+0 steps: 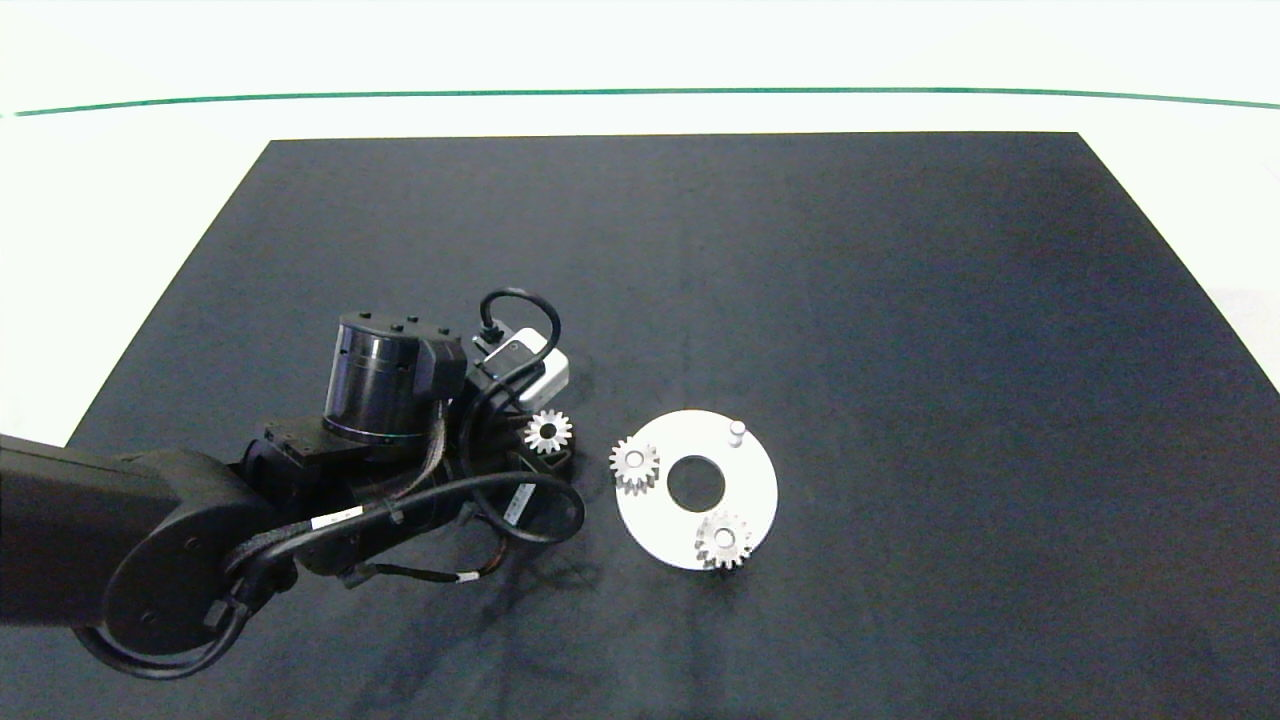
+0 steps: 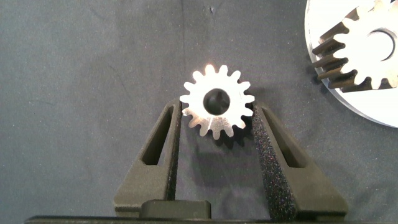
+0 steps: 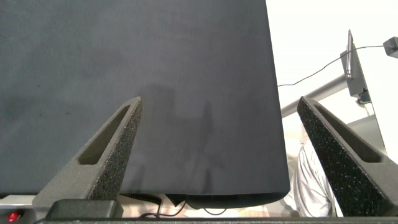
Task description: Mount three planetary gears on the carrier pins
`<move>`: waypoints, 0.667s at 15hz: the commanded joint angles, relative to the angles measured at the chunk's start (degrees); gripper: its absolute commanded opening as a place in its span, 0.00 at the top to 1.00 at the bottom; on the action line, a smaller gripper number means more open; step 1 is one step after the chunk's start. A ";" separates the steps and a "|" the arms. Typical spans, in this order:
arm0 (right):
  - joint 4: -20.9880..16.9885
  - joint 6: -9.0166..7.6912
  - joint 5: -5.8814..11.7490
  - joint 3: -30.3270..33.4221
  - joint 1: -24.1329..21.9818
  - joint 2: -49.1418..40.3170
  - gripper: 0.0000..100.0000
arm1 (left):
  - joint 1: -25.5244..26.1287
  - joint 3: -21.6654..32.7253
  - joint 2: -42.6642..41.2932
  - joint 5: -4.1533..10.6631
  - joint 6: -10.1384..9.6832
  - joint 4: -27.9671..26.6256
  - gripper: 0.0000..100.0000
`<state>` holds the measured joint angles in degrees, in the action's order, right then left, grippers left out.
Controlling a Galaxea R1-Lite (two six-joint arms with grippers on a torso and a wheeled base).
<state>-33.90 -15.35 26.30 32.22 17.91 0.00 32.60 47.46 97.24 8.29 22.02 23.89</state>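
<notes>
Left gripper (image 2: 217,121) clamps third gear (image 2: 217,101) between its pads, just beside white disc (image 1: 757,490), fingers partly hidden under wrist from above | two gears (image 1: 634,462) (image 1: 724,540) seated on disc, pin tops visible in their holes | one carrier pin (image 1: 737,431) bare | right gripper (image 3: 221,134) spread wide over mat (image 3: 124,62) edge, out of head view.

The left arm (image 1: 150,540) is matte black, with a glossy black cylinder joint (image 1: 375,385) carrying small screws on top. Black cables (image 1: 500,500) with white labels loop beside it. A white camera box (image 1: 530,365) sits behind the left tool (image 2: 216,134), whose grey fingers (image 2: 270,162) have rough foam pads.
</notes>
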 commanded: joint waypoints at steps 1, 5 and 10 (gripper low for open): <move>-0.20 -0.12 0.16 0.04 0.02 0.00 0.00 | 0.01 -0.08 -0.04 0.06 0.13 0.19 0.85; -0.20 -0.12 0.16 0.04 0.02 0.00 0.00 | -0.08 -0.26 0.05 0.06 0.04 0.28 0.92; -0.20 -0.12 0.16 0.21 0.02 0.00 0.00 | -0.43 1.50 -0.65 -0.03 -0.04 -0.08 0.96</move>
<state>-33.90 -15.35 26.30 32.41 17.91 0.00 32.27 48.57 97.02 8.23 21.82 23.67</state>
